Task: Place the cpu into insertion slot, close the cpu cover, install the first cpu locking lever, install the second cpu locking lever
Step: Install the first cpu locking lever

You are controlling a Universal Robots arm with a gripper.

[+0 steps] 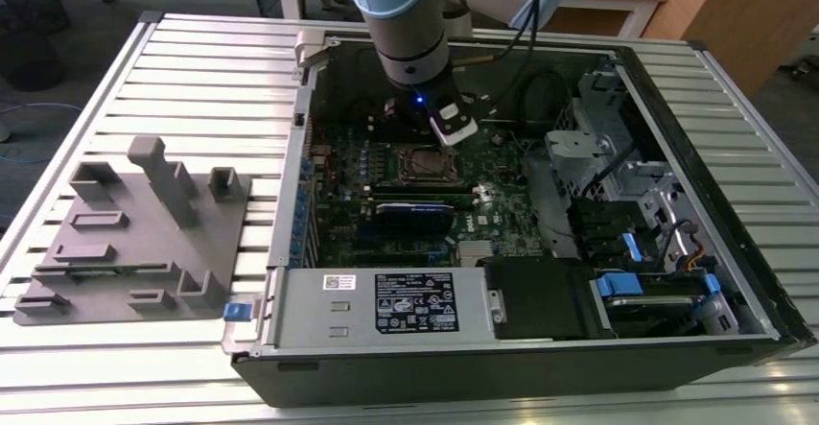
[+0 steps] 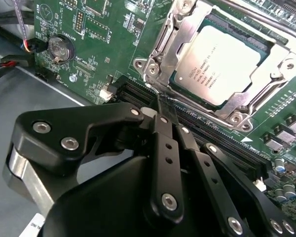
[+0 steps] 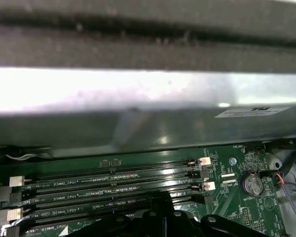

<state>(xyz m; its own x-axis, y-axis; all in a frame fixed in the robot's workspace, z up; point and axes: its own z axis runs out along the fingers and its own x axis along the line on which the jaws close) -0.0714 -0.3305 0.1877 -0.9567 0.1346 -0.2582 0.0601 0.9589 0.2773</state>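
Silvery cpu [image 2: 222, 59] sits in insertion slot [image 2: 155, 64], cpu cover [image 2: 278, 69] down around it. Gripper [image 2: 163, 106] closed, empty, beside slot rim. Step: locking levers, probably; next needs hooking 1 thin lever.

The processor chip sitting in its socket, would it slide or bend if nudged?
The chip probably won't slide: a metal frame lies around its edges. Its flat metal top looks stiff, so it likely wouldn't bend. The hand's tips sit beside the socket.

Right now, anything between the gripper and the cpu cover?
Nothing visible. In the second wrist view the gripper sits at the edge of the cpu cover, which lies closed over the cpu; only memory slots run beneath.
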